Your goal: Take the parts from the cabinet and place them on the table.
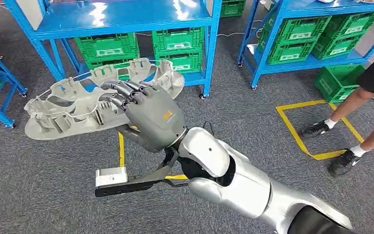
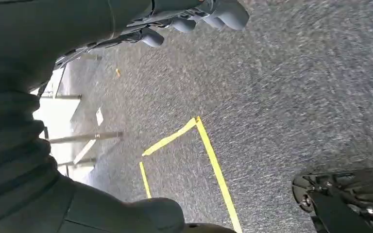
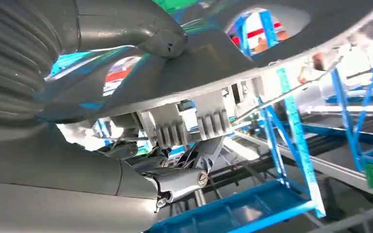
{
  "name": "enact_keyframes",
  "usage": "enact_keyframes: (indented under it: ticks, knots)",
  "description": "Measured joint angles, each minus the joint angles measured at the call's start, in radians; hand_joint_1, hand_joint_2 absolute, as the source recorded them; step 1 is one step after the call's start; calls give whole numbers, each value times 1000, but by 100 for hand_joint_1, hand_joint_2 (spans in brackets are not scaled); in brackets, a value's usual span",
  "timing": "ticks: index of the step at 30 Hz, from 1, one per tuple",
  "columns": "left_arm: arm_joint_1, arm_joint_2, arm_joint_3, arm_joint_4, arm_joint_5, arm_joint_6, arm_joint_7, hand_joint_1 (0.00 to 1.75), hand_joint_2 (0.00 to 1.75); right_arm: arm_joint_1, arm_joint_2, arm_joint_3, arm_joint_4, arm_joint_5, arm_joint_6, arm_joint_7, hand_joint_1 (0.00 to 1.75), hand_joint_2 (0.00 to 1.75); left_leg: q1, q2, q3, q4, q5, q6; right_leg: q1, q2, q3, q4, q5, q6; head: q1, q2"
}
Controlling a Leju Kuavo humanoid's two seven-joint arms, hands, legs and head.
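The part — a wide, pale grey frame with big openings and ribs — is held up in the air above the grey carpet, in front of a blue rack. The right hand grips its near edge, dark fingers curled over the top. From the right wrist, the part lies clamped between thumb and fingers. The left hand hangs over the carpet with nothing in it, fingers held out. Green crates fill the rack's lower shelf — yellow tape marks the floor beside a person's legs.
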Motion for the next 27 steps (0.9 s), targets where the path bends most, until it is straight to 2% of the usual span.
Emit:
enact_keyframes:
  ticks: [1,2,4,5,6,7,8,10,11,12,13,14,15,16,17,20,21,22,23,24,25,26,27]
  knots:
    - [1,-4,1,0,-1,0,1,0,175,0,0,0,0,2,2,0,175,175,-2,-3,-7,0,6,-8,1,19,9,-20,-12,-5,-4,0]
    - [-2,-3,2,-1,-3,2,1,0,175,-4,-1,0,-1,4,2,-1,175,175,4,-11,-9,-1,10,-13,8,7,8,-29,-2,-5,3,0]
    - [-3,-6,4,0,-3,1,1,0,175,-5,-2,0,-2,8,6,0,175,175,8,-23,-11,-8,20,-28,13,-7,7,-28,1,-5,5,0]
    - [-2,-5,5,0,-4,1,1,0,175,-7,-2,0,-2,8,6,0,175,175,1,-31,-14,-11,25,-36,3,-18,9,-40,11,-11,6,0]
    - [-1,0,5,0,-4,1,0,0,175,-10,-2,1,-3,8,7,0,175,175,5,-16,-23,0,14,-35,-1,-33,10,-48,19,-12,8,0]
    - [-1,-2,5,0,-5,1,0,0,175,-13,-2,2,-4,8,8,2,175,175,2,8,-37,32,-18,-42,-2,-38,9,-51,23,-21,-2,0]
    - [-2,-2,5,0,-5,1,0,0,175,-14,-2,2,-4,8,8,2,175,175,5,21,-65,102,-63,-50,-2,-50,5,-51,25,-22,-5,0]
    - [-3,1,6,0,-6,1,0,0,175,-14,-2,4,-4,10,10,2,175,175,8,28,-132,271,-140,-64,-2,-74,-4,-48,27,-24,-5,0]
    - [-1,1,6,0,-6,1,0,0,175,-14,-2,5,-4,10,10,2,175,175,9,30,-139,304,-146,-68,-2,-85,-9,-46,29,-23,-5,0]
    - [0,2,6,0,-6,1,0,0,175,-14,-2,5,-4,10,10,2,175,175,10,33,-123,285,-131,-71,-3,-95,-12,-43,30,-22,-5,0]
    - [0,2,7,0,-6,1,0,0,175,-14,-2,5,-4,10,10,3,175,175,12,39,-81,223,-99,-72,-4,-107,-15,-39,30,-21,-5,0]
    - [0,5,7,0,-6,1,0,0,175,-14,-2,5,-4,10,11,3,175,175,12,53,-18,119,-57,-73,-6,-118,-16,-34,29,-19,-5,0]
    - [-1,5,7,0,-6,1,0,0,175,-14,-2,5,-4,10,11,3,175,175,12,87,38,28,-28,-74,-6,-128,-17,-28,27,-15,-5,0]
    - [-5,3,7,0,-6,1,-1,0,175,-14,-2,5,-5,10,11,3,175,175,1,114,52,-10,-45,-65,2,-135,-19,-23,24,-8,-6,0]
    - [-6,3,7,0,-6,1,-1,0,175,-15,-2,5,-5,10,12,3,175,175,2,95,52,-11,-33,-42,4,-139,-22,-20,25,-2,-3,0]
    - [-2,5,8,0,-6,0,0,0,175,-15,-2,5,-6,10,12,3,175,175,1,66,37,-7,-24,-23,4,-168,-23,-21,32,13,-4,0]
    - [-1,4,8,0,-6,0,0,0,175,-15,-2,5,-7,10,12,3,175,175,7,58,39,-14,-15,-12,0,-160,-26,-14,22,19,-3,0]
    - [-2,4,8,0,-6,0,0,0,175,-15,-2,5,-7,10,13,3,175,175,7,49,33,-15,-11,-7,-5,-113,-38,18,-7,25,-3,0]
    - [-5,4,8,0,-6,0,-1,0,175,-16,-3,5,-8,10,13,2,175,175,8,42,26,-14,-6,-2,-7,-77,-67,86,-52,29,-1,0]
    - [-7,3,8,0,-6,0,-1,0,175,-15,-4,5,-8,10,13,2,175,175,8,31,20,-13,-3,0,-8,-59,-104,170,-94,32,-1,0]
    - [-7,2,8,0,-6,0,-1,0,175,-13,-6,5,-8,10,13,0,175,175,8,18,12,-11,1,0,-8,-53,-141,254,-128,34,-1,0]
    - [-6,2,8,0,-6,0,-1,0,175,-13,-6,5,-8,10,14,0,175,175,8,4,5,-9,5,-1,-7,-51,-163,304,-140,33,-1,0]
    - [-5,2,9,0,-6,0,-1,0,175,-13,-6,5,-8,10,15,0,175,175,8,-11,0,-6,8,-4,-8,-50,-157,296,-125,31,-1,0]
